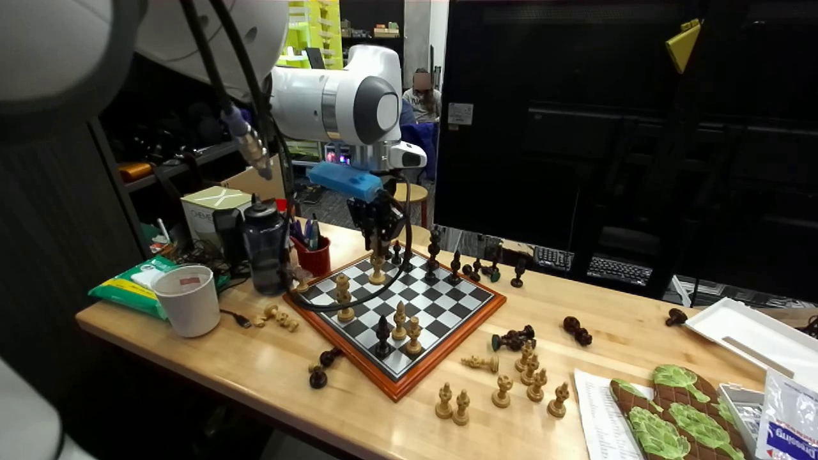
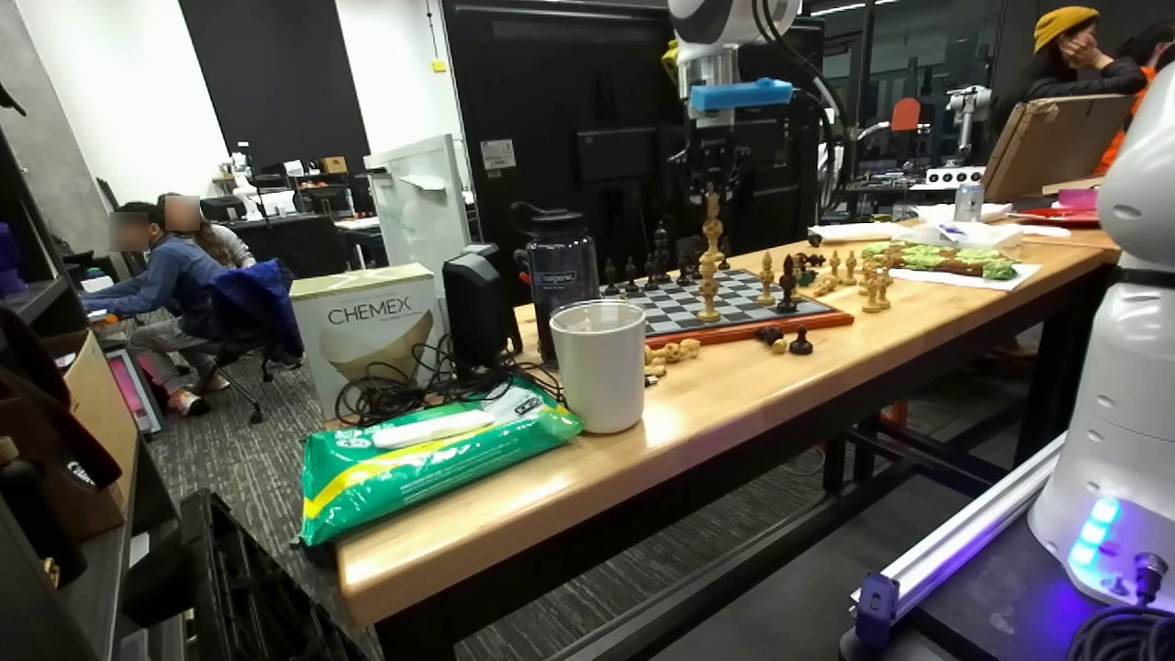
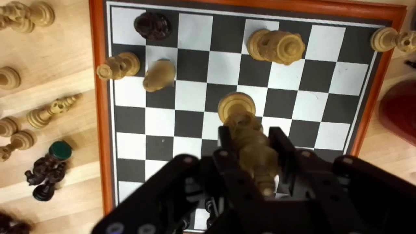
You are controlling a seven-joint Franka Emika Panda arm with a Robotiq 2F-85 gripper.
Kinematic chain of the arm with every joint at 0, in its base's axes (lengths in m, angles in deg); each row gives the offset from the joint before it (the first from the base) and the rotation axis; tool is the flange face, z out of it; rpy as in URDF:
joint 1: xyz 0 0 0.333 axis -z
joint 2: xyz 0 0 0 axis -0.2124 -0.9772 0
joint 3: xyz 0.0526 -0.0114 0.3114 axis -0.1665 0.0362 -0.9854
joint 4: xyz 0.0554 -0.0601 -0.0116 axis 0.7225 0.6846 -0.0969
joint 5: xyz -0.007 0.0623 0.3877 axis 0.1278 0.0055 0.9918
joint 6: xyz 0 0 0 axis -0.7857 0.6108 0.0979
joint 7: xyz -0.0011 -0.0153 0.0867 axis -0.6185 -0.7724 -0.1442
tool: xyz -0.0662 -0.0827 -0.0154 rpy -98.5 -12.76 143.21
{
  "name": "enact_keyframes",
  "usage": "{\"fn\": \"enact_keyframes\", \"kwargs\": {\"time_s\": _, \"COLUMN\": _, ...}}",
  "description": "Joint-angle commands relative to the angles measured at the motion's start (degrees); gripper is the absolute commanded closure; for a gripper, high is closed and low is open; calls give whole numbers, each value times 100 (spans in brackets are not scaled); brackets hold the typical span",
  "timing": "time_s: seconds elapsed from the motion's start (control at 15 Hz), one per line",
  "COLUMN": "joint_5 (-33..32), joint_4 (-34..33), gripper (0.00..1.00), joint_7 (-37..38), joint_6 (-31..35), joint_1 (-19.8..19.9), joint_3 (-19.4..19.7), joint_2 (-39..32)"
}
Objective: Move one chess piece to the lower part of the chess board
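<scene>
Well left of the gripper [image 3: 250, 133] in the wrist view, off the board [image 3: 102, 136], find spare pieces [image 3: 42, 117] and dark pieces [image 3: 44, 193] on the table [image 3: 71, 42]. Nearer, ahead and to the left, on the board, note a black piece [image 3: 152, 26] with two light pieces [image 3: 118, 66] near it. At the gripper itself: pinching a pale piece [image 3: 252, 146] around its upper part, base poking out ahead over the middle of the board. Ahead and a little right, see a tall piece [image 3: 276, 47] standing; farther right, a corner piece [image 3: 385, 39], then a red cup [image 3: 401, 113] beyond the board.

Judged from this: grasp made, carry in hand, placing not yet done. Probably lifted, going by the pale piece [image 1: 377, 271] in an exterior view, though unable to tell for sure about contact under the base. Next, settle on the lower side, impossible to name from here; steer past anything standing, descend straight over a single square, then let go.
</scene>
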Motion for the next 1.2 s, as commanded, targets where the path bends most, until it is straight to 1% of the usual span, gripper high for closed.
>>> {"fn": "enact_keyframes", "kwargs": {"time_s": 0.0, "joint_5": 288, "joint_4": 704, "gripper": 92, "joint_7": 190, "joint_6": 130, "joint_1": 37, "joint_3": -21, "joint_2": 656}}
{"fn": "enact_keyframes", "kwargs": {"time_s": 0.2, "joint_5": 325, "joint_4": 1124, "gripper": 92, "joint_7": 372, "joint_6": 254, "joint_1": 56, "joint_3": -84, "joint_2": 1007}}
{"fn": "enact_keyframes", "kwargs": {"time_s": 0.33, "joint_5": 233, "joint_4": 1407, "gripper": 92, "joint_7": 498, "joint_6": 383, "joint_1": 89, "joint_3": -131, "joint_2": 1216}}
{"fn": "enact_keyframes", "kwargs": {"time_s": 0.6, "joint_5": 268, "joint_4": 1963, "gripper": 92, "joint_7": 528, "joint_6": 835, "joint_1": 102, "joint_3": -195, "joint_2": 1571}}
{"fn": "enact_keyframes", "kwargs": {"time_s": 0.93, "joint_5": 259, "joint_4": 2508, "gripper": 92, "joint_7": 441, "joint_6": 1564, "joint_1": 116, "joint_3": -255, "joint_2": 1757}}
{"fn": "enact_keyframes", "kwargs": {"time_s": 1.13, "joint_5": 262, "joint_4": 2669, "gripper": 92, "joint_7": 438, "joint_6": 1802, "joint_1": 122, "joint_3": -284, "joint_2": 1762}}
